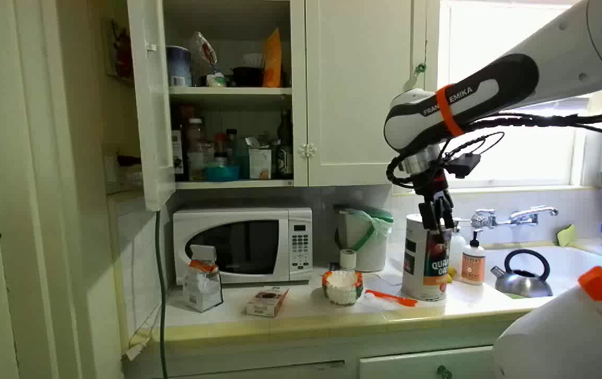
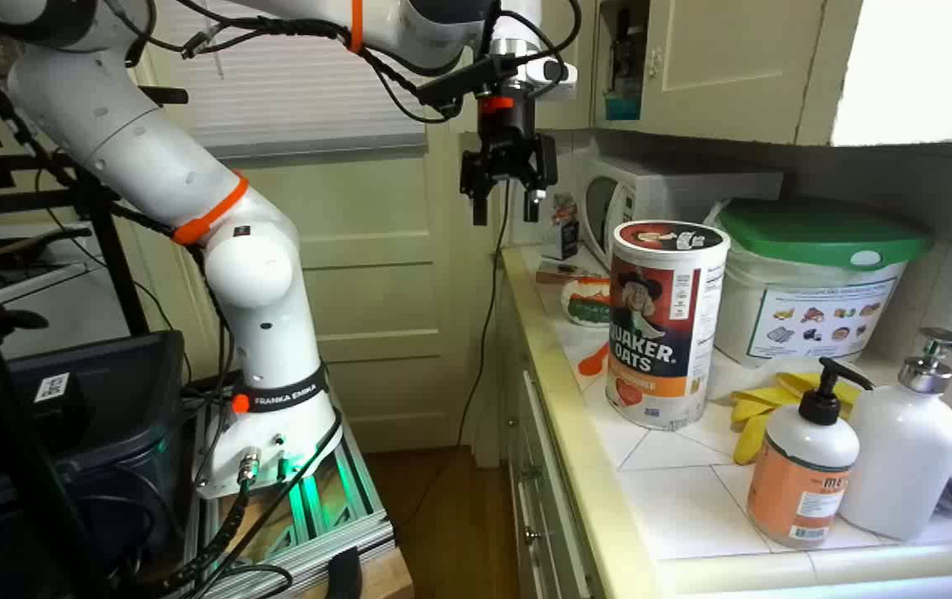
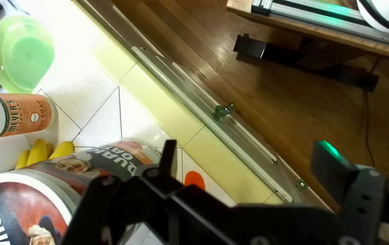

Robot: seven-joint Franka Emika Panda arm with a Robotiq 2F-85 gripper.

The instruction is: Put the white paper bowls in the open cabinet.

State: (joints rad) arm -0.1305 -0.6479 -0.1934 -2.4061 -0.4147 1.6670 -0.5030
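With the white-painted cabinet open and our black two-fingered gripper wide and empty, we judge grasping and placing the round white paper bowls both remain.

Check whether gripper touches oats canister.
Apart. In an exterior view, the gripper hangs off to one side of the oats canister, with background showing plainly between them.

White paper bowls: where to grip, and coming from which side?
I'd take the white paper bowls by one side of the rim, from above: their mouth appears to face up, and fluted paper walls might crush in a squeeze across. The open hand points down.
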